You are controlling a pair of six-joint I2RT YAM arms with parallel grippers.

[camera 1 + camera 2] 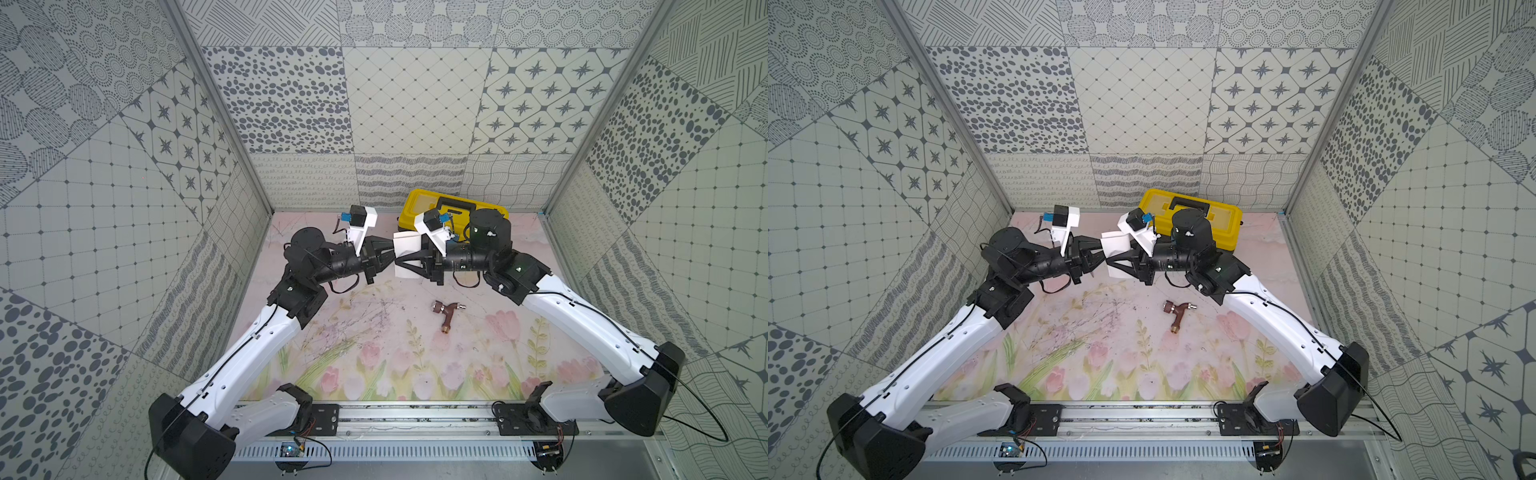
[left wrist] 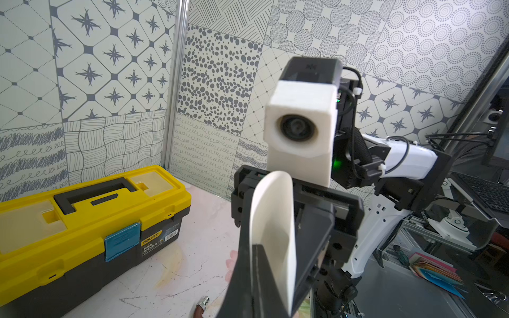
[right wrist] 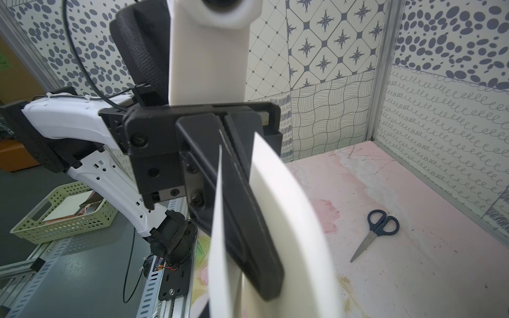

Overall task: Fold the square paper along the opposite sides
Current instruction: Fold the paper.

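White paper (image 3: 292, 220), thin and bent into a U, hangs in the air just in front of the yellow plastic toolbox (image 1: 419, 203). Its two layers straddle the pressed-together black fingers of the left gripper (image 1: 390, 254). The right gripper (image 1: 398, 261) pinches the bend from outside, jaws narrow. A coppery tap (image 1: 448, 316) lies farther from the toolbox. Only the right wrist view shows scissors (image 3: 377, 228); only the left wrist view shows the toolbox's blue latch (image 2: 122, 241).

Right pincer (image 1: 397, 262): matt black plastic. Square paper (image 1: 405, 252), between its jaws: smooth matt white paper. Toolbox (image 1: 417, 203), behind the pincer: glossy yellow plastic lid. Tap (image 1: 447, 317), on the pincer's near side: dull coppery metal.
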